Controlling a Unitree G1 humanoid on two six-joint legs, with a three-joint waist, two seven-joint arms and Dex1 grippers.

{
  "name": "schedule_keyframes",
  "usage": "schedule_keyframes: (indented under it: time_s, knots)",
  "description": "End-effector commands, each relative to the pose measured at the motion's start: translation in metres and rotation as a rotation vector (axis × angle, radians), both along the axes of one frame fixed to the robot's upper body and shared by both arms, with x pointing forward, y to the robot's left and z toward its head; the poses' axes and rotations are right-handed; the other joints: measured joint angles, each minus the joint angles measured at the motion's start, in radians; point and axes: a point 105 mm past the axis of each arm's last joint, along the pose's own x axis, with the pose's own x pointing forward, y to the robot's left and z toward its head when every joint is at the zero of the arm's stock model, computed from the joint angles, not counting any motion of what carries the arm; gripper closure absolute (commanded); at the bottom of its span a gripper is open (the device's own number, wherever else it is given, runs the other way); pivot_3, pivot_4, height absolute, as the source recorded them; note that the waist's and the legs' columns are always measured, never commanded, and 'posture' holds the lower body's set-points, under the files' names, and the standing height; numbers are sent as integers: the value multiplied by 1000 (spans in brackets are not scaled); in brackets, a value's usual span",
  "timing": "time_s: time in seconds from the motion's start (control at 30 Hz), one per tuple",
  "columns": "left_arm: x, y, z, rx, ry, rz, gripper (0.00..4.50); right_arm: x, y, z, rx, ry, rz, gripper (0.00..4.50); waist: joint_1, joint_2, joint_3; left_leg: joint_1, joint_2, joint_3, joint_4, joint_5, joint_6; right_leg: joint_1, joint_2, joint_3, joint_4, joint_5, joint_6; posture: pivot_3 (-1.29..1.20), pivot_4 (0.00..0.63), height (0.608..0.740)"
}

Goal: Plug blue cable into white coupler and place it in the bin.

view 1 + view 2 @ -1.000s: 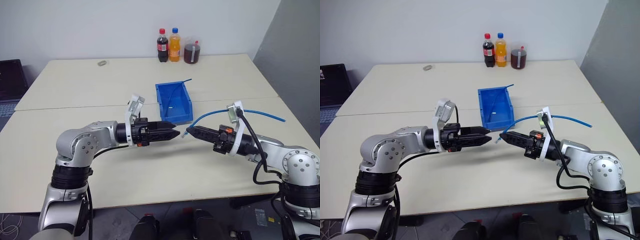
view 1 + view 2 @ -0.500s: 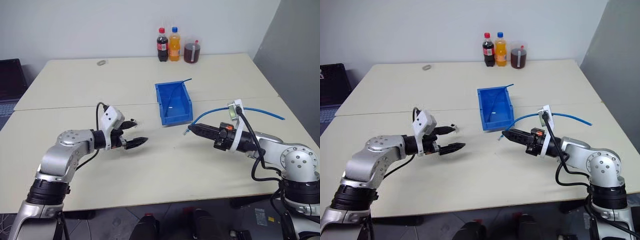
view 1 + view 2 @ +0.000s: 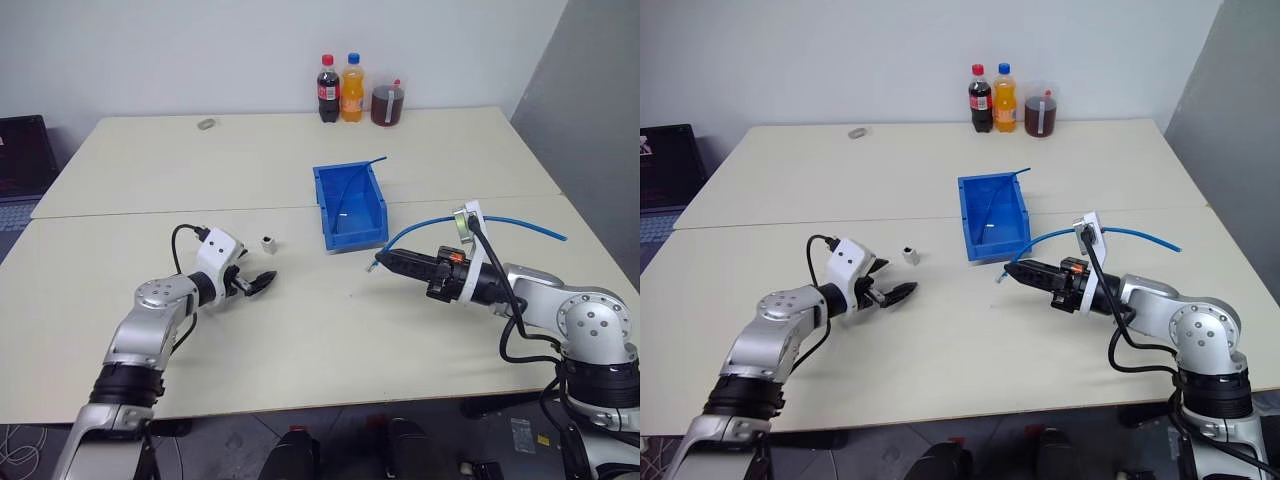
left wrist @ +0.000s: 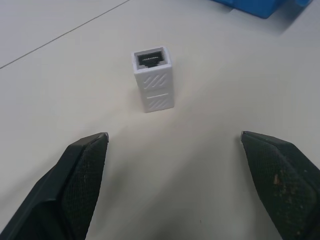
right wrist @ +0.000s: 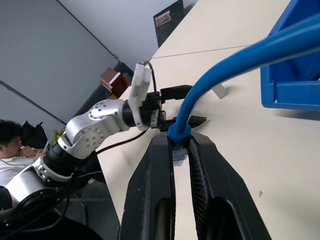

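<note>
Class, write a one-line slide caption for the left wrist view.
Open left gripper facing the white coupler, which stands upright on the table, socket up.

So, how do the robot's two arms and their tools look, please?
Both arms have silver-grey metal shells with round black-ringed joints and loose black cables. Each wrist carries a white plastic camera bracket. The left tool and right tool each have two black tapered fingers with textured pads; the right shows small orange marks.

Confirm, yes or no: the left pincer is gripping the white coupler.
No. The white coupler stands free on the table, ahead of the open left pincer, touching neither finger.
</note>
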Motion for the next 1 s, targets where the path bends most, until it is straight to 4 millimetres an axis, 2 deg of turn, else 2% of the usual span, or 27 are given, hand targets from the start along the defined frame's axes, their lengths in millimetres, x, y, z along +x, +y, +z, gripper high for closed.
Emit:
schedule_keyframes:
  time_s: [0.03, 0.33, 0.53, 0.73, 0.9, 1.0]
  knots:
    - [12, -1, 5, -17, -14, 8, 53, -3, -2, 10, 1, -54, -3, 4366, -1, 0, 0, 0, 0, 0, 0, 0, 0, 0, 0, 0, 0, 0, 0, 0, 150, 740]
    - [28, -17, -2, -27, 9, -39, 53, -4, -3, 10, -11, -62, -17, 4366, 0, 0, 0, 0, -1, 0, 1, 0, 0, 0, 0, 0, 0, 0, 0, 0, 150, 740]
    - [27, -15, -5, -41, 22, -37, 1058, -4, -5, 10, -8, -67, -38, 4366, 0, 0, 0, 0, -1, 0, 1, 0, 0, 0, 0, 0, 1, 1, 0, 0, 150, 740]
    - [30, -11, -5, -39, 33, -21, 2445, -5, -6, 8, -3, -63, -49, 4366, -2, 0, 0, 1, 0, 0, 1, 0, 0, 0, 0, 0, 2, 1, 0, 0, 150, 740]
    - [37, -20, -1, -43, 25, -38, 3528, -4, -6, 9, -1, -65, -51, 4366, -2, 0, 0, 1, 0, 0, 2, 0, 0, 0, 0, 0, 3, 1, 0, 0, 150, 740]
    - [39, -23, 0, -40, 25, -51, 3712, -2, -7, 10, -1, -67, -54, 4366, 0, 0, 0, 1, -1, 0, 3, 0, 0, 1, 0, 0, 3, 1, 0, 0, 150, 740]
